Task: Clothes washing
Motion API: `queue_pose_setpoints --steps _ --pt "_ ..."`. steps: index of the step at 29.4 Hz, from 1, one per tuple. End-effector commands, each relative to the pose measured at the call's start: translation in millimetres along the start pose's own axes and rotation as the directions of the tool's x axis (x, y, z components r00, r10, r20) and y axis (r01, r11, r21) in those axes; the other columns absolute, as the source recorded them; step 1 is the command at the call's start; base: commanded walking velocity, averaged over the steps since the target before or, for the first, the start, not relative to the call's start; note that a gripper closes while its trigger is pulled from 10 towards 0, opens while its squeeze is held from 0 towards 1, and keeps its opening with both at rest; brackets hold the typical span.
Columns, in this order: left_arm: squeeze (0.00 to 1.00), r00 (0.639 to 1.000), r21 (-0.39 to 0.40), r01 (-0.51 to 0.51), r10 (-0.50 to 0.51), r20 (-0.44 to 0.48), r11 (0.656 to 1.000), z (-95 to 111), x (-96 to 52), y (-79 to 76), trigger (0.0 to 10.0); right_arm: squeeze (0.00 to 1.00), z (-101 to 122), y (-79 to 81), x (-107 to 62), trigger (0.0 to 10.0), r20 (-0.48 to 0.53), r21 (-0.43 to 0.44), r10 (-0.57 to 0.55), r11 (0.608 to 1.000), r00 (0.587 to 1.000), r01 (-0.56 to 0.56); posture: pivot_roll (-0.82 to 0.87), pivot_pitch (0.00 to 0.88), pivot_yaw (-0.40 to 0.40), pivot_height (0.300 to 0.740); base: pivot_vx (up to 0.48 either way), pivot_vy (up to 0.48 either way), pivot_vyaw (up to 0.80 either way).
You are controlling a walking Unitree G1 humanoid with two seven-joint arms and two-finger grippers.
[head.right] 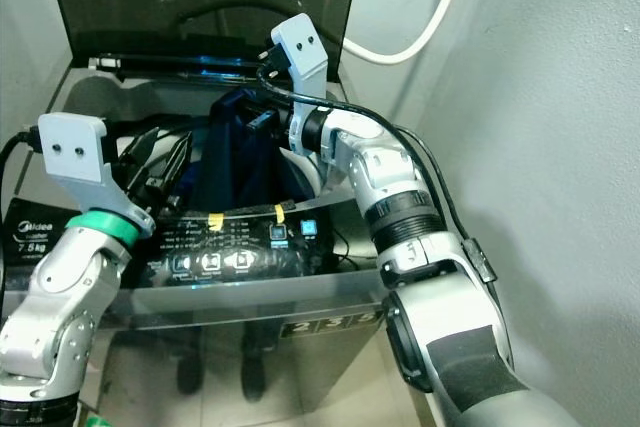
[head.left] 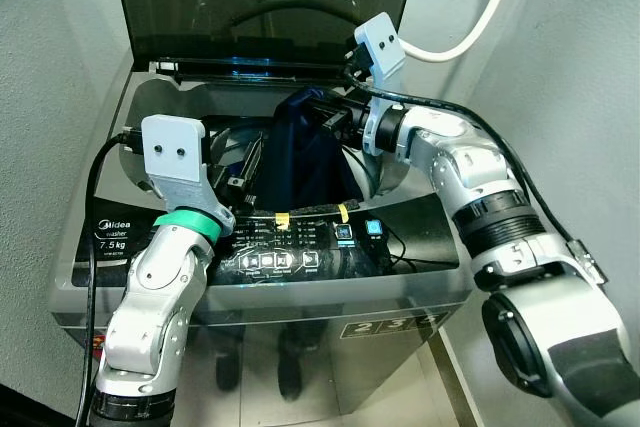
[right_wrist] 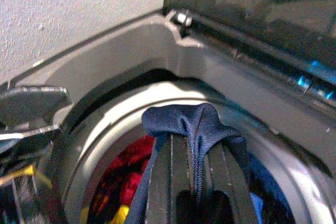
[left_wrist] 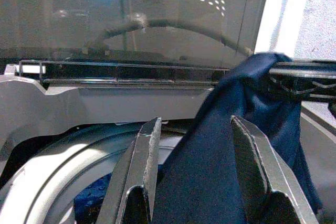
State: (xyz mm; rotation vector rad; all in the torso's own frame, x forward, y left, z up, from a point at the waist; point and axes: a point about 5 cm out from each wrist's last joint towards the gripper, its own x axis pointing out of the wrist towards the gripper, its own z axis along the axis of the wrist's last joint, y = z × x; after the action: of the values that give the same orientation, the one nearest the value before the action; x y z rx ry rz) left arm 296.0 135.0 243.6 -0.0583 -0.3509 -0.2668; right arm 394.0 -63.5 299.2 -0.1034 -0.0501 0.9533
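A: The washing machine (head.left: 120, 237) stands with its dark lid (head.left: 260, 7) raised against the wall. What sits inside the drum (right_wrist: 105, 124)?

B: Red and yellow cloth (right_wrist: 123, 182) lies low in the drum, with something blue on the far side of it. A blue patch also shows at the drum's bottom in the left wrist view.

A: And the navy garment (head.left: 305, 152)?

B: It hangs over the drum opening, pinched at its top by the right gripper (head.left: 325, 112). The two black fingers are closed on a bunched fold of it, and the rest drapes down in a long dark sheet with soft creases.

A: Where is the left gripper (left_wrist: 197, 150)?

B: It hovers at the opening's left side, just beside the hanging cloth. Its fingers (left_wrist: 142, 156) stand apart, and the navy fabric hangs beyond them; whether they touch it cannot be told.

A: The front?

B: The control panel (head.left: 290, 247) carries lit buttons and two yellow tape strips (head.left: 283, 218).
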Motion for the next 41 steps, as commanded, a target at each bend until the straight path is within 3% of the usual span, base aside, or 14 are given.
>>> queue_pose_setpoints --steps 1,5,6,8,9,18,19,21,23,24,28,32,38,41 --pt "0.0 1.0 -0.001 0.016 -0.016 -0.016 1.0 -2.9 0.9 -1.9 10.0 1.0 4.0 -4.6 -3.6 10.0 -0.02 -0.009 -0.008 1.0 1.0 0.008 0.08 0.041 -0.051 0.74 0.0 0.0 0.0" --pt "0.0 1.0 -0.004 0.015 -0.015 -0.017 1.0 -3.4 1.3 -1.5 10.0 1.0 2.1 -5.7 -6.5 10.0 -0.061 -0.04 -0.013 0.999 0.998 0.01 0.08 0.036 -0.052 0.74 0.0 0.0 0.0" --pt "0.0 1.0 -0.006 0.014 -0.014 -0.018 1.0 -3.6 1.4 -1.4 10.0 0.85 2.9 -6.5 -7.7 10.0 -0.066 -0.052 -0.022 0.998 0.998 0.019 0.08 0.036 -0.052 0.74 0.0 0.0 0.0" --pt "0.0 1.0 -0.006 0.014 -0.014 -0.018 1.0 -3.6 1.4 -1.4 10.0 0.85 2.9 -6.5 -7.7 10.0 -0.066 -0.052 -0.022 0.998 0.998 0.019 0.08 0.036 -0.052 0.74 0.0 0.0 0.0" --pt "0.0 1.0 -0.01 0.012 -0.012 -0.019 1.0 -3.7 1.6 -1.1 10.0 0.0 8.2 -8.5 -10.4 10.0 -0.045 -0.031 -0.026 0.999 0.999 0.024 0.08 0.031 -0.052 0.74 0.0 0.0 0.0" --pt "0.0 1.0 -0.012 0.016 -0.016 -0.021 1.0 -3.3 1.7 0.2 10.0 0.0 40.2 -29.7 -32.6 10.0 0.094 0.013 -0.117 0.993 0.989 0.116 0.07 0.023 -0.036 0.74 0.0 0.0 0.0" --pt "0.0 0.999 -0.016 0.018 -0.018 -0.03 1.0 -5.5 3.4 -0.4 10.0 0.0 41.5 -43.9 -42.7 10.0 0.203 0.093 -0.301 0.953 0.932 0.288 0.07 0.021 -0.031 0.74 0.0 0.0 0.0" --pt "0.0 0.999 -0.018 0.019 -0.02 -0.035 1.0 -6.7 4.4 -1.1 10.0 0.0 27.2 -44.0 -44.1 10.0 0.194 0.124 -0.351 0.935 0.916 0.332 0.07 0.026 -0.03 0.74 0.0 0.0 0.0" --pt "0.0 0.999 -0.018 0.021 -0.022 -0.041 1.0 -7.9 5.1 -2.0 10.0 0.0 9.9 -41.0 -44.4 10.0 0.167 0.144 -0.381 0.922 0.91 0.36 0.07 0.026 -0.03 0.74 0.0 0.0 0.0" --pt "0.0 0.999 -0.01 0.024 -0.024 -0.047 1.0 -9.1 4.6 -2.4 10.0 0.0 -14.3 -30.1 -44.2 10.0 0.141 0.117 -0.391 0.919 0.91 0.377 0.07 0.033 -0.028 0.74 0.0 0.0 0.0" --pt "0.0 0.998 0.001 0.024 -0.024 -0.058 1.0 -11.9 2.1 -1.5 10.0 0.0 -40.8 -9.9 -47.1 10.0 0.155 0.058 -0.457 0.889 0.876 0.454 0.06 0.039 -0.023 0.74 0.0 0.0 0.2" --pt "0.0 0.998 0.001 0.024 -0.024 -0.06 1.0 -12.7 2.4 -1.7 10.0 0.0 -48.8 3.3 -48.7 10.0 0.175 -0.001 -0.463 0.882 0.869 0.471 0.06 0.043 -0.017 0.74 0.0 0.0 0.8" --pt "0.0 0.998 0.003 0.03 -0.03 -0.062 1.0 -13.3 4.3 -2.9 10.0 0.0 -50.2 9.3 -53.2 10.0 0.242 0.077 -0.502 0.863 0.83 0.5 0.05 0.046 -0.016 0.74 0.0 0.0 0.8" --pt "0.0 0.998 0.004 0.029 -0.028 -0.064 1.0 -14.9 3.7 -3.4 10.0 0.0 -40.3 15.9 -59.1 10.0 0.328 0.132 -0.527 0.847 0.784 0.514 0.05 0.046 -0.02 0.74 0.0 0.0 0.8"
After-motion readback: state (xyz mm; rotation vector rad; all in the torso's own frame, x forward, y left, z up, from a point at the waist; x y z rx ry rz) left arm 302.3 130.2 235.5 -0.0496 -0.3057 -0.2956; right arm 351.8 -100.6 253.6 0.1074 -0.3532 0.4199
